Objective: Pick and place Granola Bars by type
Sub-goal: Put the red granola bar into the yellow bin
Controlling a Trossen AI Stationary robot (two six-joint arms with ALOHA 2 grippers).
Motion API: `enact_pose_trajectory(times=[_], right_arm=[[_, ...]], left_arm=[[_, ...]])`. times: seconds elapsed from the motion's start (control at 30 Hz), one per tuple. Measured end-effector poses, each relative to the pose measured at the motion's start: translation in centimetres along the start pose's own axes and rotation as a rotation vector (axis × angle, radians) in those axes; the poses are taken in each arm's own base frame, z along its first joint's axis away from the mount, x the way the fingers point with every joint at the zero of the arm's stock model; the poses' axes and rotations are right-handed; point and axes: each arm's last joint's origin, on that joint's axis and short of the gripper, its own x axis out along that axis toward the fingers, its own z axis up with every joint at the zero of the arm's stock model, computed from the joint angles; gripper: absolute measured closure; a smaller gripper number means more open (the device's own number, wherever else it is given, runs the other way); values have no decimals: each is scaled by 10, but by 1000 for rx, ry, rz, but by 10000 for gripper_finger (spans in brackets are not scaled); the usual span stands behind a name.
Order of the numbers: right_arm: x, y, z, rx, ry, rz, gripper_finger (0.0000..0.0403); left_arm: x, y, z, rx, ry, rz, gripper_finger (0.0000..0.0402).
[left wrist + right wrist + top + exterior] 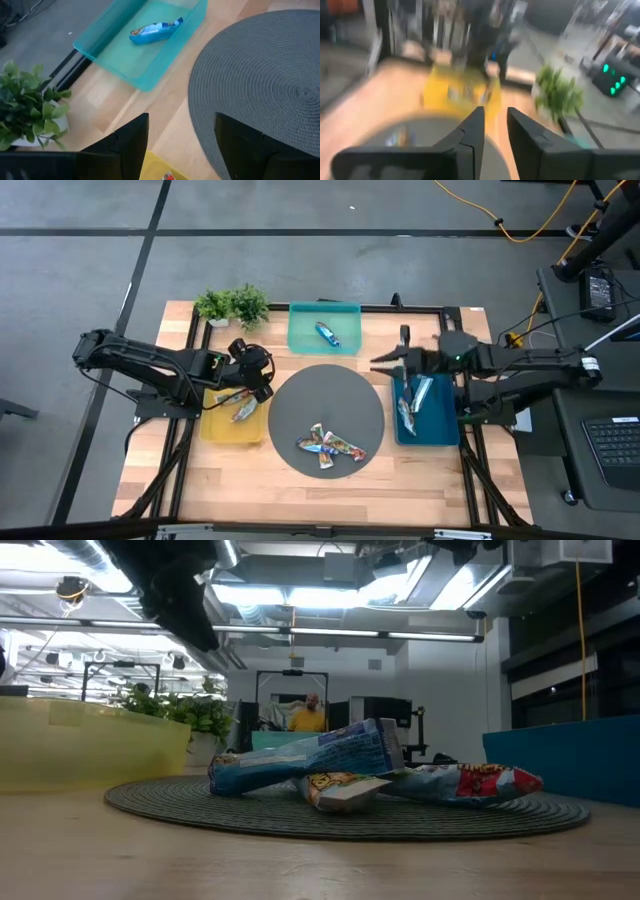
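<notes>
Unsorted Granola Bars wait heaped on the grey mat at centre; sorted ones lie in trays by type. At nine o'clock the left gripper hangs spread over the yellow tray, apparently just emptied. At three o'clock, right gripper hovers narrowly parted, empty.

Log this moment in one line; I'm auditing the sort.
left gripper: open above yellow tray, two bars inside | right gripper: empty, beside dark-blue tray | grey mat: bars remain

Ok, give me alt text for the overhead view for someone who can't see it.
Granola bars lie piled on a round grey mat between a yellow tray, a teal tray and a dark-blue tray. The left claw hovers open by the yellow tray, the right claw above the dark-blue one.
</notes>
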Motion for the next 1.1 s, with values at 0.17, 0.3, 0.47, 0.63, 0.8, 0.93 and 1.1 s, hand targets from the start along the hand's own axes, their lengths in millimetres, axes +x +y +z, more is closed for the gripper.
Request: enact_pose_trajectory(times=[0.17, 0.3, 0.47, 0.63, 0.8, 0.93, 1.1], right_arm=[[6, 21, 12, -100, 308, 15, 317], [17, 34, 21, -11, 413, 150, 317], [36, 45, 21, 238, 442, 296, 317], [52, 51, 11, 371, 514, 285, 317], [68, 60, -2, 453, 598, 250, 315], [81, 71, -14, 489, 673, 245, 282], [96, 88, -31, 564, 775, 222, 198]], left_arm=[[-1, 1, 0, 1, -1, 0, 187], [-1, 1, 0, 22, -1, -1, 187], [-1, 1, 1, 103, -3, 3, 187], [-1, 1, 1, 158, -5, 7, 187], [-1, 1, 0, 195, 0, -5, 187], [-1, 0, 0, 218, 10, -33, 187], [-1, -1, 0, 245, 18, -57, 187]])
